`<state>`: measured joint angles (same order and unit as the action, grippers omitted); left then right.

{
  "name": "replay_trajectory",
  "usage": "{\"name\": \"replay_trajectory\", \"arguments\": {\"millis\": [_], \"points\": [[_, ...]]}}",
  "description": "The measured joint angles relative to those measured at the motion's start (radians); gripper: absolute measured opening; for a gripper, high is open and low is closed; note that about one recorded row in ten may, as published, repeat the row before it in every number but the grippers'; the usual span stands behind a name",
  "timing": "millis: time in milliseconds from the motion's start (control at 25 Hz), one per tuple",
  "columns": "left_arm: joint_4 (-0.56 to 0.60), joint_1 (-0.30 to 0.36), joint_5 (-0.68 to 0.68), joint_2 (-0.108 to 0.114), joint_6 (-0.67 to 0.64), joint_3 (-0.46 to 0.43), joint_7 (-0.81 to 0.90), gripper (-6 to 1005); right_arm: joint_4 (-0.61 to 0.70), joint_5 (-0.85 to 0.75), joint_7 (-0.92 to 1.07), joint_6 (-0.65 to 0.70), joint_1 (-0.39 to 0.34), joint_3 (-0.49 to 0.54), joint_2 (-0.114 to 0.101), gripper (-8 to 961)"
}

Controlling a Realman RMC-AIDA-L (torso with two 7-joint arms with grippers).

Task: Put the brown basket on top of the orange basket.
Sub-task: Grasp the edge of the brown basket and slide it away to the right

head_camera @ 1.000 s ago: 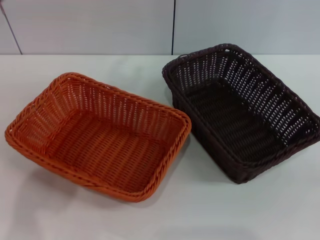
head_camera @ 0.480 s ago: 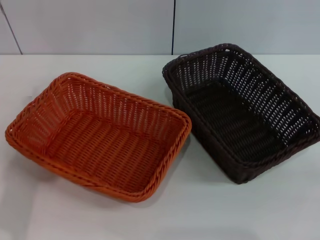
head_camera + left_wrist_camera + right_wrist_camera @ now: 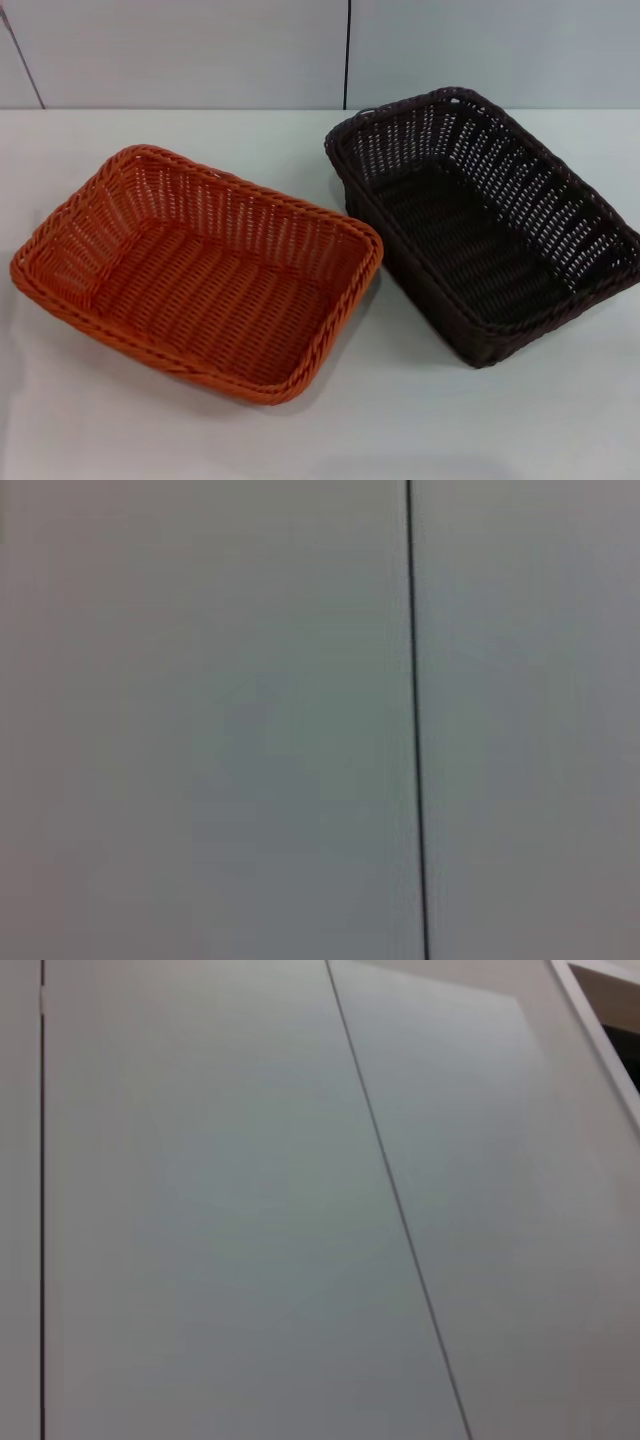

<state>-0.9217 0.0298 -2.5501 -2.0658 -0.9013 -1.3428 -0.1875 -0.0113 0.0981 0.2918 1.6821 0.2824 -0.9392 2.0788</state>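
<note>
The orange basket (image 3: 200, 275) sits on the white table at the left, empty, with its long side running diagonally. The brown basket (image 3: 480, 225) stands to its right, also empty and angled, its left long side close to the orange basket's right corner without touching it. Neither gripper shows in the head view. Both wrist views hold only a pale wall panel with a dark seam, and no fingers appear in them.
The white table (image 3: 420, 420) stretches around both baskets, with bare surface in front of them. A pale wall (image 3: 200, 50) with a vertical dark seam (image 3: 347, 55) rises behind the table's far edge.
</note>
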Motion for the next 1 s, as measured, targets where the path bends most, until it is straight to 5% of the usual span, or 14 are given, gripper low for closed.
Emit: {"name": "replay_trajectory", "arguments": {"millis": [80,360,560,1000], "points": [[0.145,-0.052,0.007,-0.002,-0.111,-0.006,0.078,801,0.001,-0.002,0.000,0.004,0.000,-0.001,0.000,820],[0.237,-0.065,0.014,-0.002,-0.187,-0.049,0.142,801,0.000,-0.035,0.001,0.039,-0.001,-0.011,0.002,820],[0.401,-0.114,0.056,-0.007,-0.355,-0.052,0.191,801,0.012,-0.112,0.027,0.076,0.000,-0.015,-0.003,820],[0.485,-0.153,0.070,0.003,-0.243,-0.047,0.253,801,0.377,-0.429,0.308,-0.131,-0.033,-0.015,-0.014,820]]}}
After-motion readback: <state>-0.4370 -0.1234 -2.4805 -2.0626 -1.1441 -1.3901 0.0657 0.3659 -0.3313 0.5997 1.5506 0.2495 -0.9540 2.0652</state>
